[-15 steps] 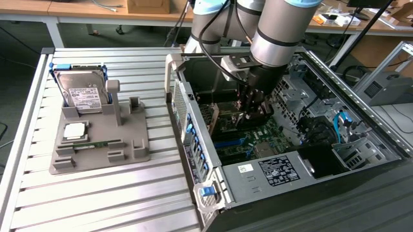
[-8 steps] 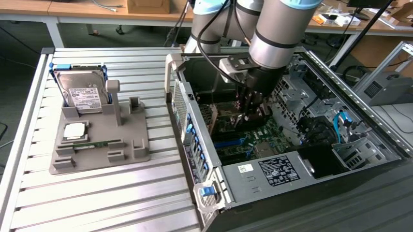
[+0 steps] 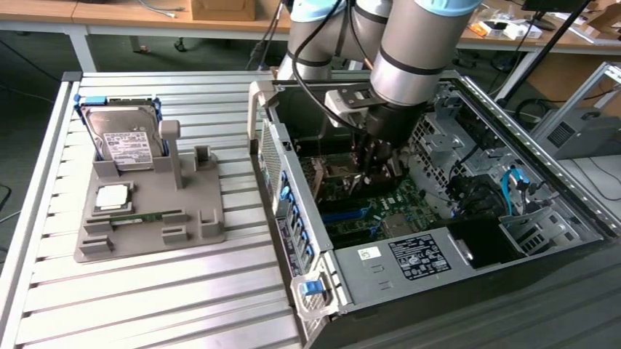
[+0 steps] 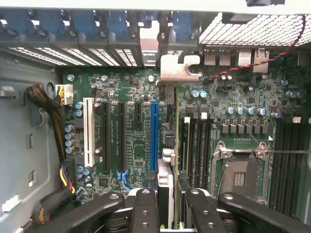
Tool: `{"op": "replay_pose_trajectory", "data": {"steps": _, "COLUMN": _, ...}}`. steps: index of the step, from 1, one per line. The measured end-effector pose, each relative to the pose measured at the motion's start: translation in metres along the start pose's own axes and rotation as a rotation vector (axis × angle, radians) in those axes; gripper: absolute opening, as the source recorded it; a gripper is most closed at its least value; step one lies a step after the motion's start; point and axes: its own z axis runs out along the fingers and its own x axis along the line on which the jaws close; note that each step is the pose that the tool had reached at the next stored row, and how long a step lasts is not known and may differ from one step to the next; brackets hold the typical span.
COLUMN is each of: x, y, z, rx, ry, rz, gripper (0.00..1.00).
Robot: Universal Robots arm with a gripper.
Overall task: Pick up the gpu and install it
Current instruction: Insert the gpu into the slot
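In the wrist view the gpu (image 4: 171,145) appears edge-on as a thin green card with a silver end bracket (image 4: 177,68) toward the case's rear slots. My gripper (image 4: 170,206) is shut on it, one black finger (image 4: 146,208) on each side. The card hangs above the motherboard (image 4: 131,97), beside the long blue slot (image 4: 154,136) and apart from it. In the exterior view the gripper (image 3: 371,169) reaches down into the open computer case (image 3: 291,182), over the middle of the board. I cannot tell how high the card's lower edge stands above the slot.
A white slot (image 4: 89,131) and black slots lie beside the blue one, with memory slots and the CPU socket (image 4: 243,170) on the other side. Cable bundles (image 4: 51,111) run along the case wall. At the exterior view's left, a grey holder (image 3: 145,233) carries a hard drive (image 3: 126,142) and memory stick (image 3: 136,217).
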Motion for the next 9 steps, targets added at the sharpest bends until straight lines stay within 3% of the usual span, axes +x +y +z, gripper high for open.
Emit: {"op": "replay_pose_trajectory", "data": {"steps": 9, "x": 0.0095, "y": 0.0021, "z": 0.0002, "rx": 0.0000, "ry": 0.0017, "rz": 0.005, "gripper": 0.27}}
